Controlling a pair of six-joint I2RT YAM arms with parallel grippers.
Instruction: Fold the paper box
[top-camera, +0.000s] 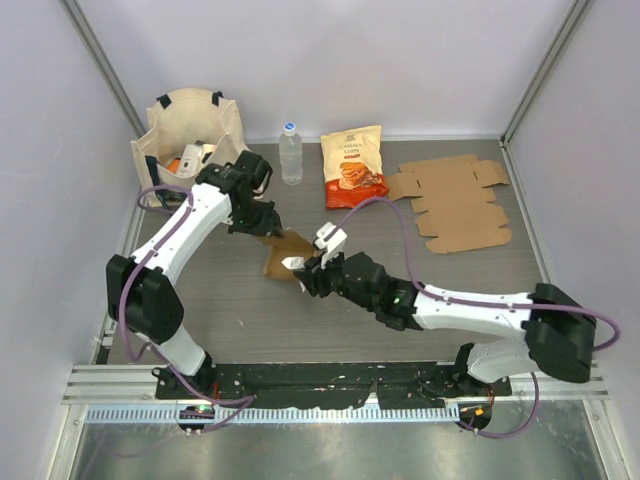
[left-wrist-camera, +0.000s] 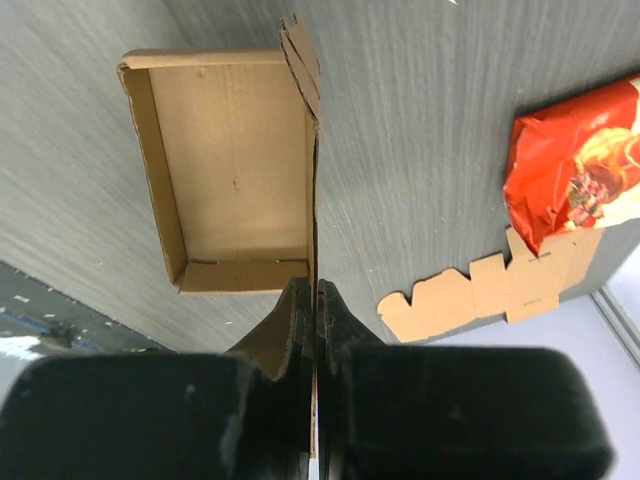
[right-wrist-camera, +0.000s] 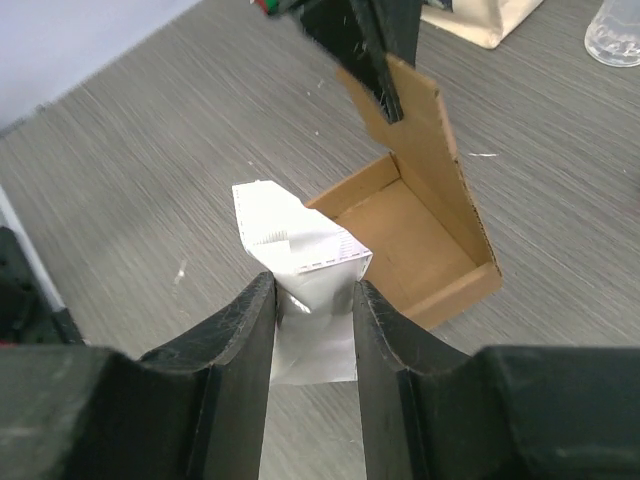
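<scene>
Open cardboard box, lid upright

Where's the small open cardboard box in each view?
Top external: box at table centre, between the two arms.
Left wrist: box in the upper left, open side toward the camera.
Right wrist: box centre right, behind the white packet in the right claw.
Shared landmark: left claw pinching the box's raised flap.
</scene>
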